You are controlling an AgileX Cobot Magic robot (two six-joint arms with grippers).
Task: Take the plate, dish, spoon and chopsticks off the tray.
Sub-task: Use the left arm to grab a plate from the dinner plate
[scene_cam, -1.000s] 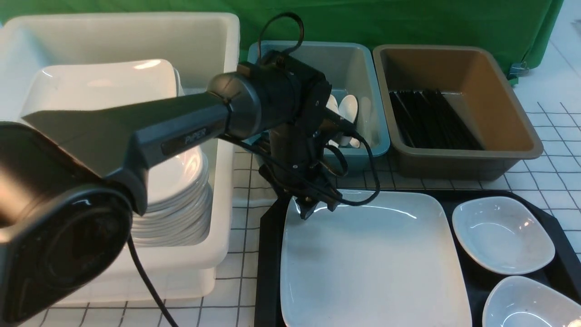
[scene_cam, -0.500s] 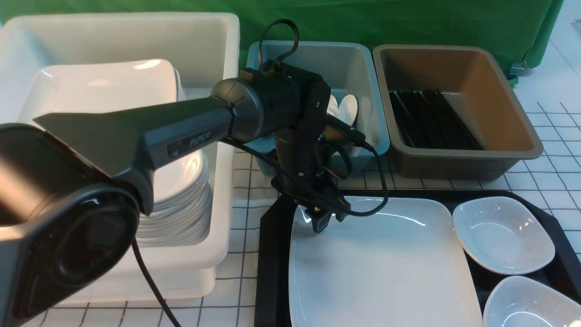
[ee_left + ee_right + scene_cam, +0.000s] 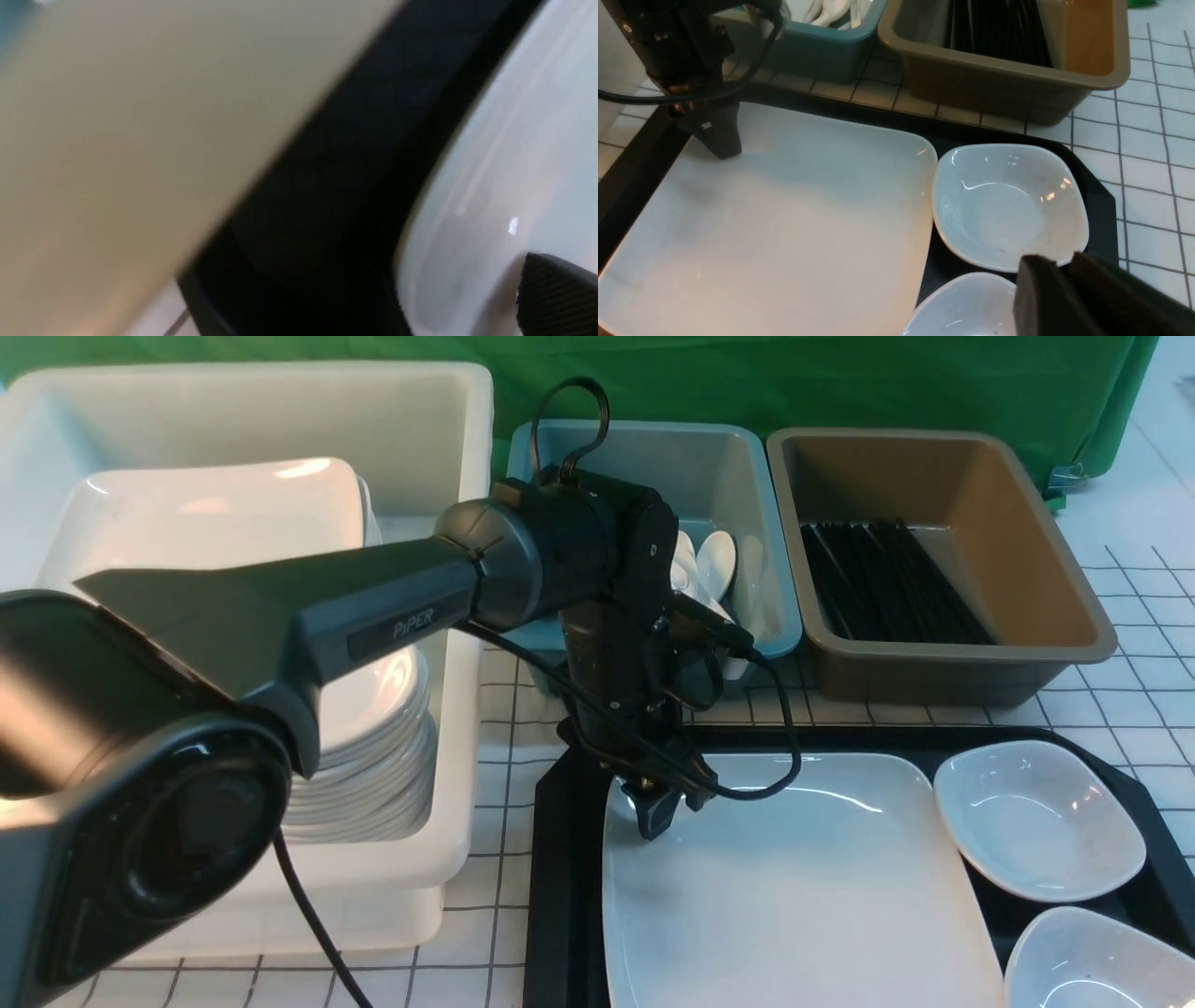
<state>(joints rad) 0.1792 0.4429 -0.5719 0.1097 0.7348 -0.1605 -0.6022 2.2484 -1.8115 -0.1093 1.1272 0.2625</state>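
Note:
The large white square plate [image 3: 794, 887] lies on the black tray [image 3: 560, 859], which also holds two small white dishes [image 3: 1036, 817] [image 3: 1092, 961]. My left gripper [image 3: 653, 817] is open at the plate's far-left corner rim. One finger [image 3: 556, 294] rests on top of the plate [image 3: 514, 140]; the other is hidden. My right gripper [image 3: 1064, 263] is slightly open and empty, hovering over the near edge of one small dish [image 3: 1008, 205]; it is out of the front view. No spoon or chopsticks show on the tray.
A white tub [image 3: 467, 616] at the left holds a stack of plates [image 3: 215, 513]. Behind the tray, a teal bin [image 3: 738, 457] holds white spoons and a brown bin [image 3: 971, 476] holds black chopsticks. The table is white with a grid pattern.
My left gripper has moved toward me and slightly right, and the plate has slid with it, toward me and to the right on the tray. The small dishes have shifted slightly.

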